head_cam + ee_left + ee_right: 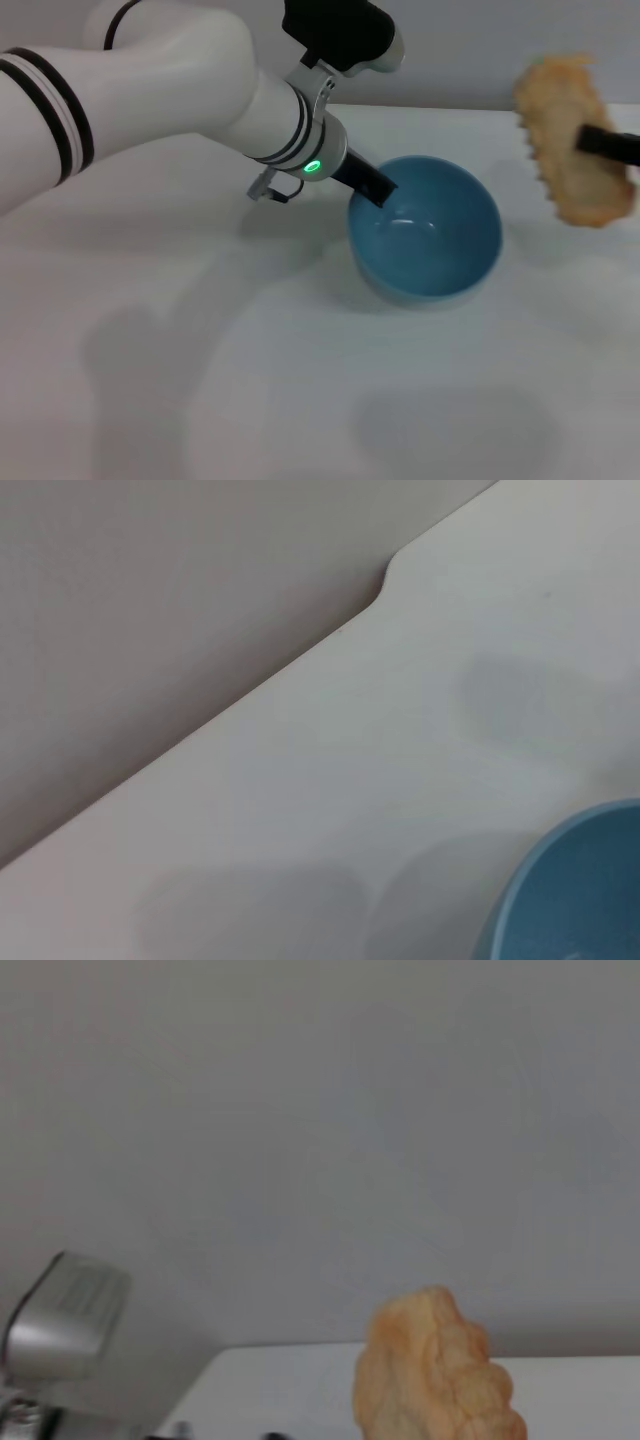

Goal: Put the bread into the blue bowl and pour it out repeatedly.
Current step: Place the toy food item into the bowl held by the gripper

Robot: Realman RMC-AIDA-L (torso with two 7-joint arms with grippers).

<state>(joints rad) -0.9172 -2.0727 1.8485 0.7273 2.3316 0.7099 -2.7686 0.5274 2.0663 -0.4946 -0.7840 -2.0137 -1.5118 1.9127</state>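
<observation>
The blue bowl [425, 228] stands upright on the white table, with nothing inside it. My left gripper [378, 190] grips its far-left rim, black fingers over the edge. The bowl's rim [575, 895] also fills a corner of the left wrist view. The bread [575, 137], its tan underside facing me, hangs in the air to the right of the bowl and above table level. My right gripper [606, 142] is shut on it from the right edge of the head view. In the right wrist view the loaf's ridged end [435, 1375] shows against the grey wall.
The white table [200, 350] reaches a grey wall at the back. Its far edge has a notch [385, 580]. My left arm's white forearm [150, 80] spans the upper left above the table.
</observation>
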